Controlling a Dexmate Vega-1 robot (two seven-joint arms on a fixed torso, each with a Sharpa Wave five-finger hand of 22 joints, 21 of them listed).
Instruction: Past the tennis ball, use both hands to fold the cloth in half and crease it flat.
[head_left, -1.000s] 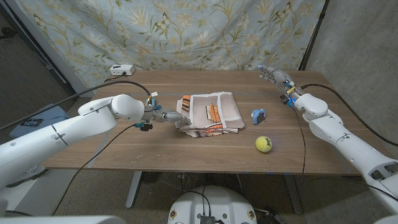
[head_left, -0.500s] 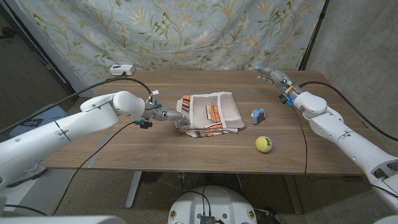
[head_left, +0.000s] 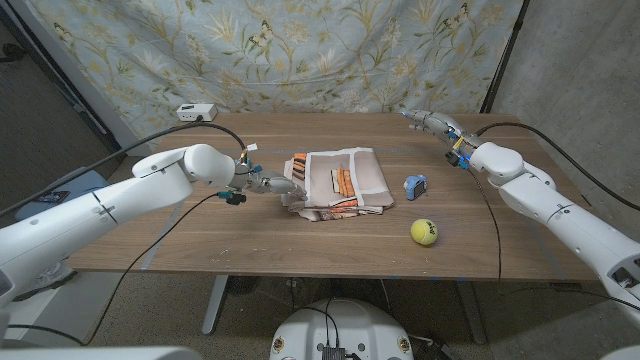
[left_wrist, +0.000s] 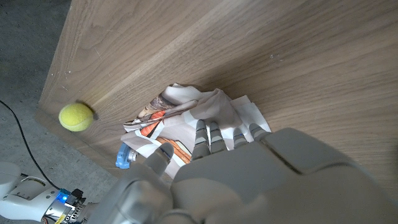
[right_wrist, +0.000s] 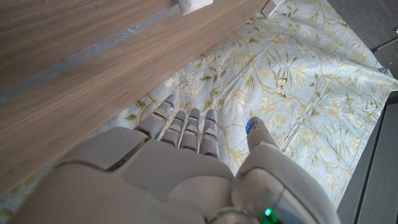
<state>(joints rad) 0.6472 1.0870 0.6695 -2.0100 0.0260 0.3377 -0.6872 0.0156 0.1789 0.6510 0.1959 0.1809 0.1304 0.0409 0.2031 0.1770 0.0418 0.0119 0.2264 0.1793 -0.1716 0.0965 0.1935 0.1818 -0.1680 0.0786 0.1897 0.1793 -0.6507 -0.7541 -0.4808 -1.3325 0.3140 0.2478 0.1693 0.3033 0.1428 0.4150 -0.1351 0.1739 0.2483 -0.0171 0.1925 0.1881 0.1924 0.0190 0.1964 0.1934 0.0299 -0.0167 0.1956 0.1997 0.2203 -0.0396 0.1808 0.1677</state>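
The cloth (head_left: 336, 181), white with orange and brown print, lies bunched and partly folded at the table's middle; it also appears in the left wrist view (left_wrist: 186, 118). My left hand (head_left: 270, 184) reaches to its left edge, fingers (left_wrist: 210, 134) stretched out and touching the cloth, gripping nothing that I can see. The tennis ball (head_left: 424, 232) sits near the front edge to the right, also seen from the left wrist (left_wrist: 76, 116). My right hand (head_left: 430, 122) hovers over the far right of the table, fingers (right_wrist: 186, 127) straight and apart, holding nothing.
A small blue object (head_left: 415, 187) lies between the cloth and the ball, seen too in the left wrist view (left_wrist: 124, 157). A white box (head_left: 194, 112) sits at the far left corner. The flowered curtain (head_left: 300, 50) hangs behind the wooden table (head_left: 200, 235).
My right hand has swung a little to the left along the far edge. The left hand stays at the cloth's left edge, and the cloth has not moved.
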